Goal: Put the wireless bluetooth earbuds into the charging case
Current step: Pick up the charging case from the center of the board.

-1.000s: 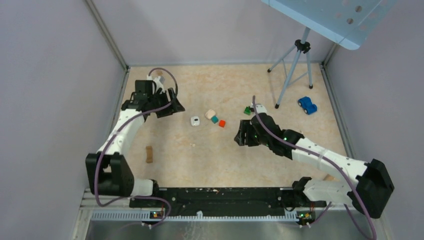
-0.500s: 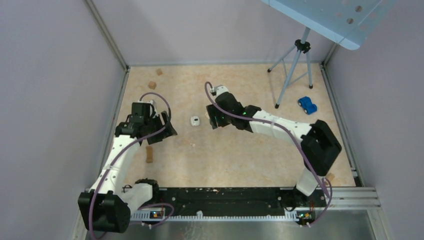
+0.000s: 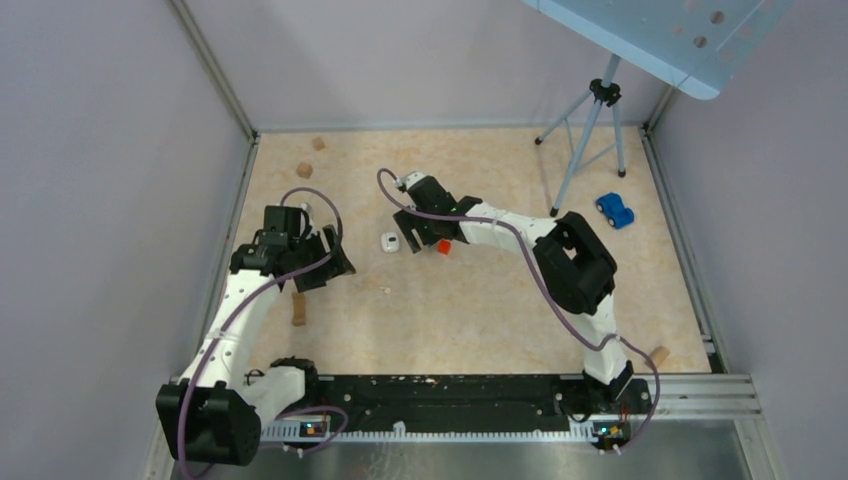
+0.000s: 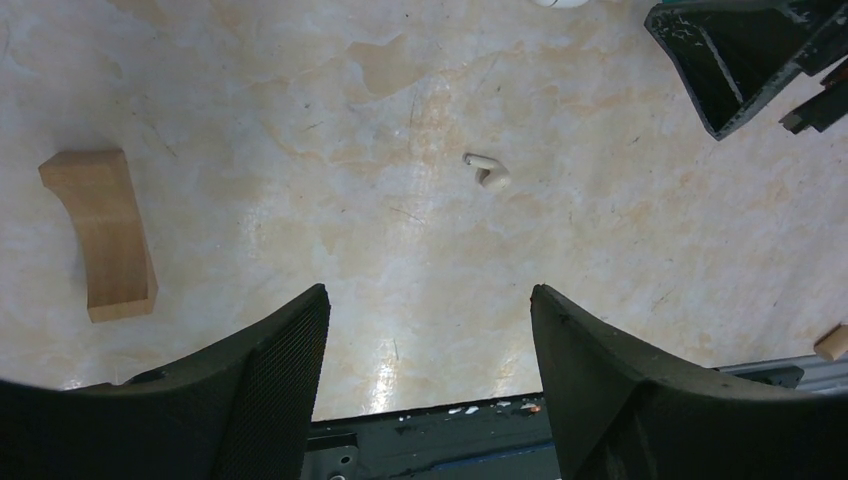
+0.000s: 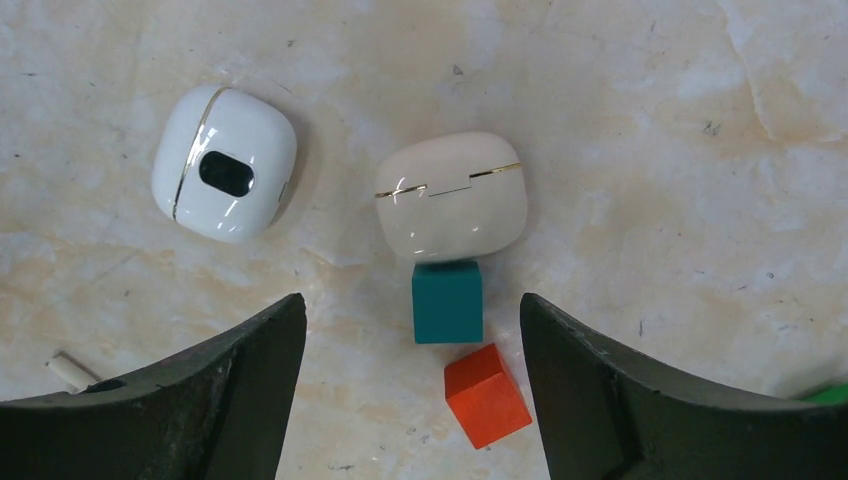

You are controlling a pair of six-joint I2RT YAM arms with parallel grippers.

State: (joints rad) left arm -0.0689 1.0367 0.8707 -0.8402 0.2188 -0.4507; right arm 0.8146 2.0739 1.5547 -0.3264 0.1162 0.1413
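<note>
Closed charging case (image 5: 452,197) sits dead centre ahead of the right jaws, spread and empty, but the earbud (image 4: 487,172) lies near-left of that case, stem slanted, straight ahead of the equally empty, open left jaws.

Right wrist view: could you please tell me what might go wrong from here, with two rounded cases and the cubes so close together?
1. The cream-beige charging case lies beside a similar white case; the open right gripper might take the wrong one.
2. The teal cube sits against the charging case, so closing jaws could catch it too.
3. The earbud ahead of the open left gripper is tiny and lies flat; it may skid away.
</note>
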